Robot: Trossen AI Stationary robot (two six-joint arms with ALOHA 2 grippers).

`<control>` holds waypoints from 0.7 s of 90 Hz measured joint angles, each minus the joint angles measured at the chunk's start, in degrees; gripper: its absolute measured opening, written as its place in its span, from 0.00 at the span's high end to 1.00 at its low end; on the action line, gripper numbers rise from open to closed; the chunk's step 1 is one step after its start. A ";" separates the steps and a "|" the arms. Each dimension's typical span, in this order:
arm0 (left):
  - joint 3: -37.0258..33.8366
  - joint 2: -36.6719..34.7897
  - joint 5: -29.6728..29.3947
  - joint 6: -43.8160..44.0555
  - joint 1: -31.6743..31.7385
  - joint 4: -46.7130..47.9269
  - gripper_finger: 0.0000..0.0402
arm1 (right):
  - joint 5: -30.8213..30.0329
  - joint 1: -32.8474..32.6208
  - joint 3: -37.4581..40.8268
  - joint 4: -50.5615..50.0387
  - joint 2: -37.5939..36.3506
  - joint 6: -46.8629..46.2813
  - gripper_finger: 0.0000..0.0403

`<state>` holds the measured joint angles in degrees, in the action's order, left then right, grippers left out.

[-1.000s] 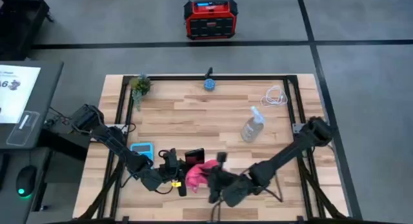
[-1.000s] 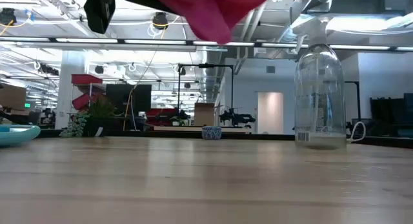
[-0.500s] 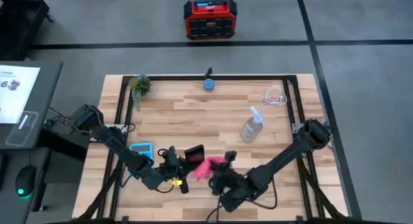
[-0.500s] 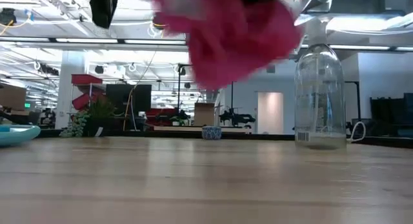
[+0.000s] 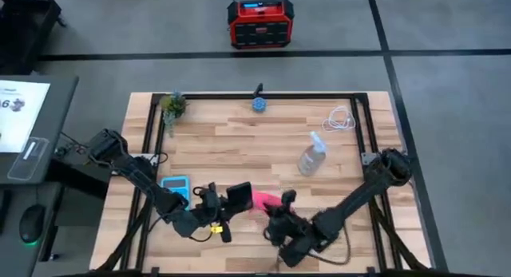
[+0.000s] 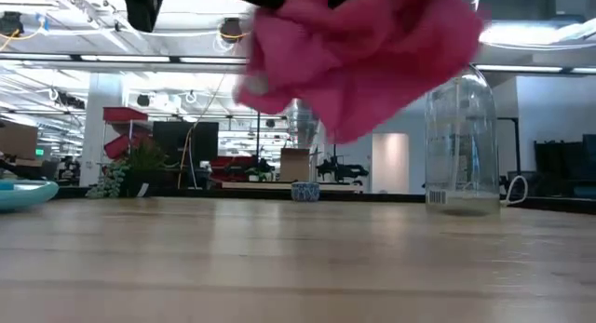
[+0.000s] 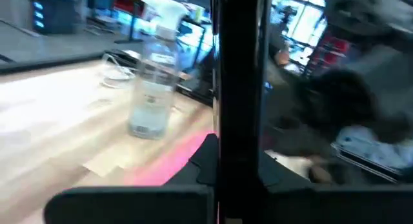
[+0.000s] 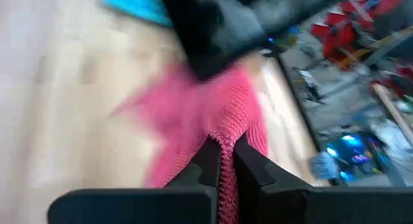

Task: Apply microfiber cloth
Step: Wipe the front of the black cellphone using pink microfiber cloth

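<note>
Cloth of pink-red microfiber point(image 5: 263, 201) is lifted above the near part of the desk point(image 5: 239, 141), a little to the right of the black phone point(image 5: 239, 195), and in the low view it hangs in a bunch point(image 6: 358, 53) clear of the wooden surface. The right gripper point(image 5: 281, 205) is clenched on this microfiber cloth: in the right wrist view its 2 dark fingers point(image 8: 208, 161) pinch a fold of the pink fabric point(image 8: 213, 124) between them. The left gripper point(image 5: 217, 199) is just beside it on the left and grasps the black phone, which stands on edge between its fingers; in the left wrist view the phone point(image 7: 237, 88) shows as a dark vertical bar, with a pink strip of the cloth point(image 7: 171, 162) low behind it. The light blue calculator point(image 5: 176, 185) lies flat on the desk near the left arm. The clear spray bottle point(image 5: 312, 156) stands farther back on the right side, well apart from both grippers. At the far edge of the desk are a small green plant point(image 5: 173, 105), a small blue bowl point(image 5: 259, 104) and a coiled white cable point(image 5: 341, 118).
</note>
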<state>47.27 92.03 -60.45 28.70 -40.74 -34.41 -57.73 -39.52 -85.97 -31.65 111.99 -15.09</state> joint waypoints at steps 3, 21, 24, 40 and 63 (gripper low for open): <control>-0.02 0.00 -0.10 -0.30 0.20 -0.04 0.99 | 0.92 -0.68 0.00 0.62 -0.16 0.10 1.00; -0.03 0.75 -1.19 -0.76 1.90 -0.88 0.99 | 3.91 -0.02 -0.02 14.26 -0.16 6.36 1.00; -0.07 1.08 -1.21 -1.34 2.10 -1.56 0.99 | 3.89 0.64 -0.02 16.44 -0.11 7.36 1.00; -0.07 3.98 -1.78 -5.87 2.35 -8.75 0.99 | 5.07 5.38 -0.09 22.49 -0.10 8.07 1.00; 0.88 4.76 -2.79 -10.98 1.79 -11.26 0.99 | -2.93 6.33 -0.17 10.06 -0.49 -6.35 1.00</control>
<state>48.15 96.79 -63.25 17.72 -38.95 -45.67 -60.66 -33.20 -86.15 -21.59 111.51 -21.44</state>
